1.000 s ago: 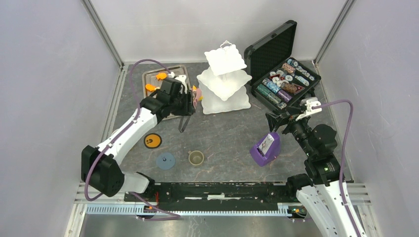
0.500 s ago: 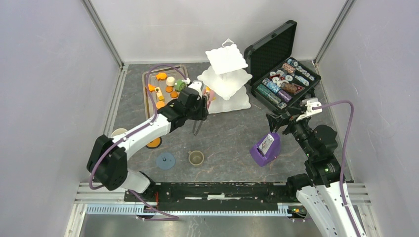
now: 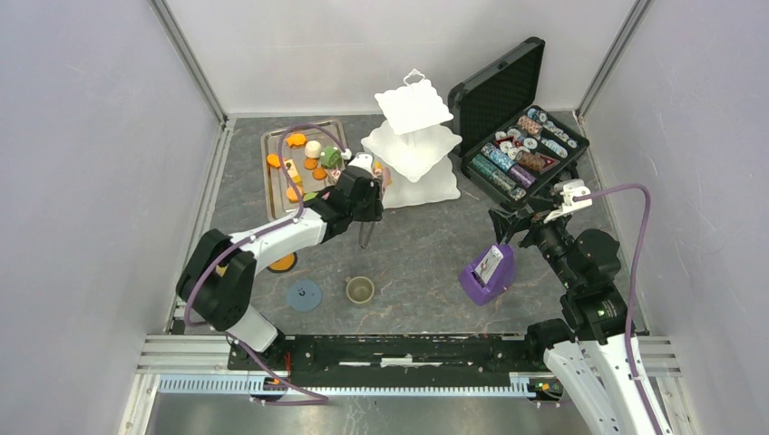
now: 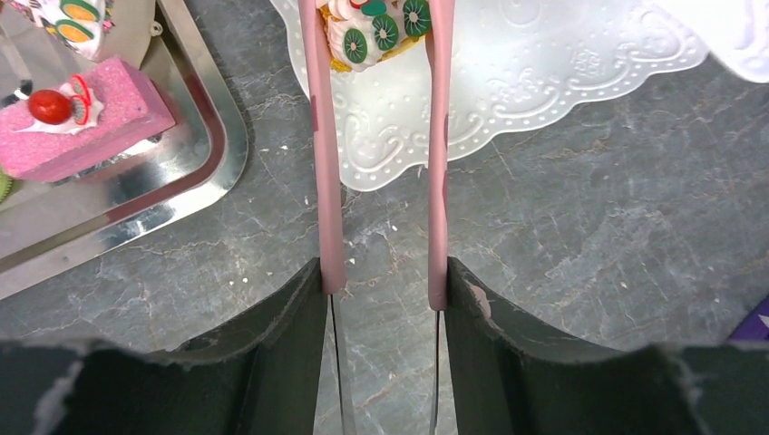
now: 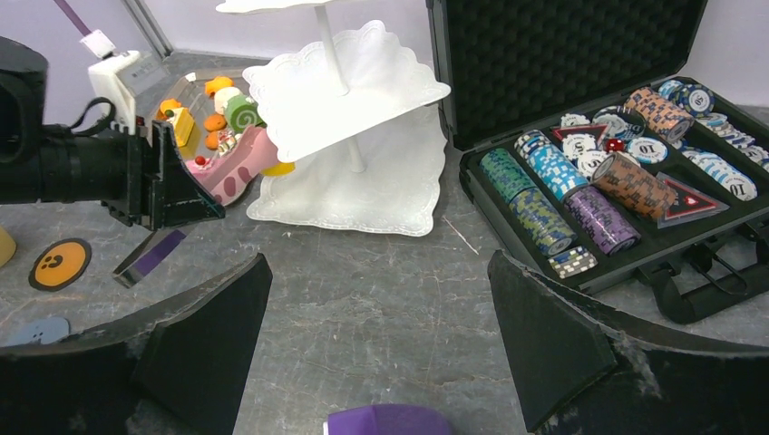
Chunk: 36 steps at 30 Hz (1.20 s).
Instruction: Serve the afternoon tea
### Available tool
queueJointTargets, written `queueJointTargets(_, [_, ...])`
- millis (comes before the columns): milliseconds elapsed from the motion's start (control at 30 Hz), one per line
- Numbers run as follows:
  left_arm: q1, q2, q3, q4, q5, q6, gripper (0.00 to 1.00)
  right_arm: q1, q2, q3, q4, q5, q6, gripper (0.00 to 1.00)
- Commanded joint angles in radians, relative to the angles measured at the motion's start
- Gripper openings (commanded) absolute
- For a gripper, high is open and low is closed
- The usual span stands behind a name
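Pastry grip: the left gripper (image 4: 385, 281) is partly closed, its two fingers pressing the arms of the pink tongs (image 4: 326, 181) from outside; the tong tips pinch a cream pastry (image 4: 376, 32) topped with green kiwi slices.
Pastry place: over the left edge of the white stand (image 4: 544, 82), above its bottom tier; contact with the tier cannot be told.
Tongs: the arms run nearly parallel, from the fingers out to the stand's rim.
Tray: the metal tray (image 4: 213, 136) lies just left of the stand, with a pink cake (image 4: 91, 118) bearing a red cherry near its corner.
Other pastries: orange, green and cream pieces (image 3: 308, 159) sit farther left on the tray.
Cup: the olive cup (image 3: 360, 290) stands upright, well in front of the stand.
Coasters: the blue coaster (image 3: 304, 295) lies left of the cup; the orange coaster (image 3: 281, 263) is partly hidden under the left arm.
Right gripper (image 5: 379, 272): spread wide, holding nothing, in front of the stand and to its right.
Card holder: the purple card holder (image 3: 487, 272) sits below that gripper.
Case: the black chip case (image 3: 521, 145) stands open, just right of the stand.
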<state>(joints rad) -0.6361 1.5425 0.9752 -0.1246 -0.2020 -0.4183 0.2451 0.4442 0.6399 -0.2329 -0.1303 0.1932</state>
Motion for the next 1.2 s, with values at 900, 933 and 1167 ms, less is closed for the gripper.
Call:
queueJointTargets(900, [0.072,0.439,0.427,0.062,0.07,0.022,0.27,0.001,0.028,0.07,-0.016,0.031,-0.029,0.98])
queueJointTargets(933, [0.071,0.45,0.44,0.054,0.068,0.021,0.28,0.001,0.03,0.07,-0.016,0.031,-0.029,0.98])
queueJointTargets(1167, [0.072,0.482,0.49,0.016,0.068,0.021,0.32,0.0,0.028,0.067,-0.017,0.032,-0.031,0.98])
